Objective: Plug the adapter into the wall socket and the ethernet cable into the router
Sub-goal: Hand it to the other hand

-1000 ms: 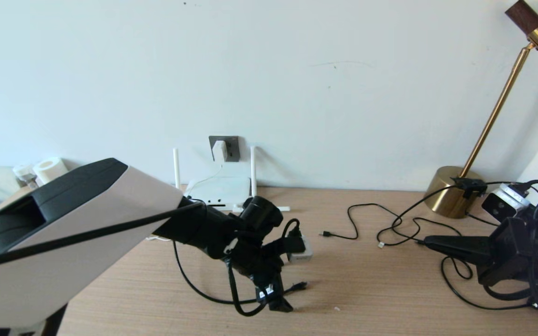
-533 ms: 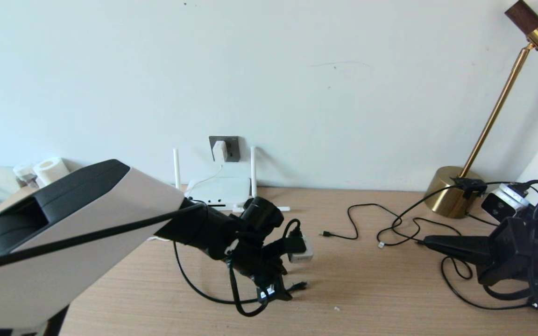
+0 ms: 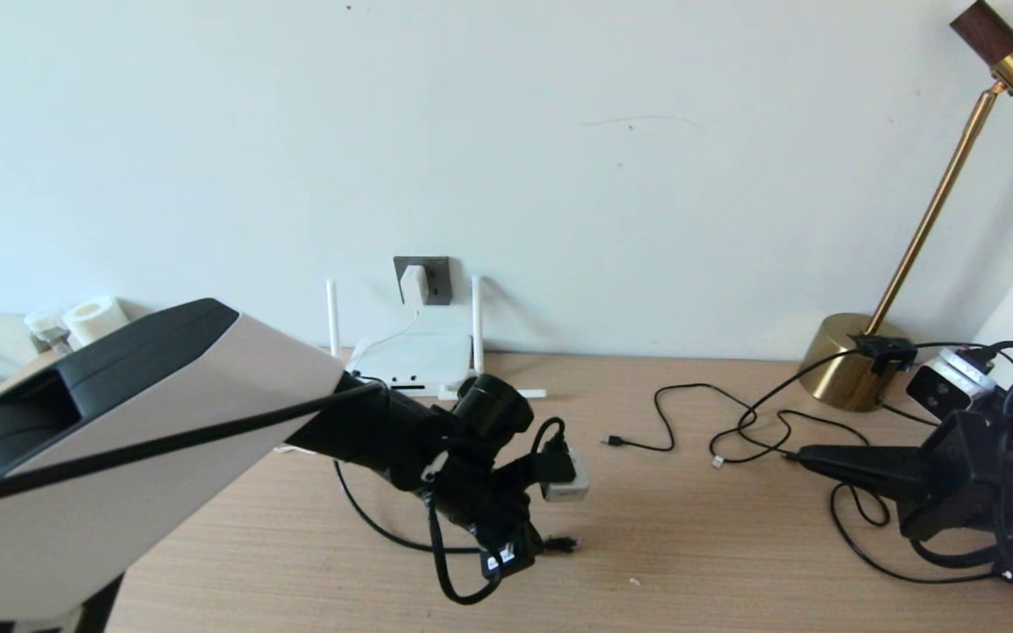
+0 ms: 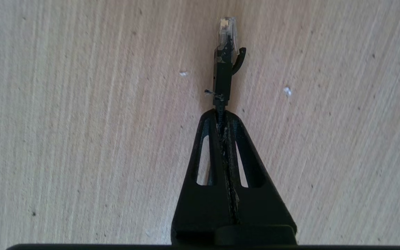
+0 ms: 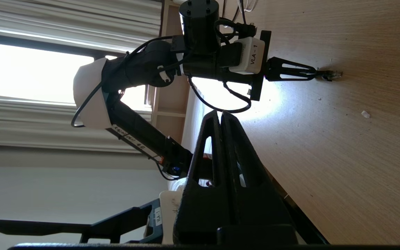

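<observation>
Black fingers of the left gripper (image 4: 222, 113) are clamped on the ethernet cable (image 4: 223, 59) just behind its plug, so the clear tip sticks out past the fingertips over the wooden table (image 4: 82, 121). From the head view, this left gripper (image 3: 531, 549) sits low over the table in front of the router (image 3: 410, 359), with the cable's black length looping back under the arm. The right wrist view shows the same grip from the side, the plug (image 5: 330, 74) poking out of the closed fingers right at the tabletop.

Further back, the router lies flat against the wall with its white antennas (image 3: 477, 323) standing up. The adapter (image 3: 413, 285) sits in the wall socket (image 3: 434, 280) above it, its thin white cord dropping toward the router.

On the right side, the right gripper (image 3: 810, 455) hovers with fingers pressed together on nothing, near loose thin black cables (image 3: 735, 431) and the brass lamp (image 3: 858, 360)
</observation>
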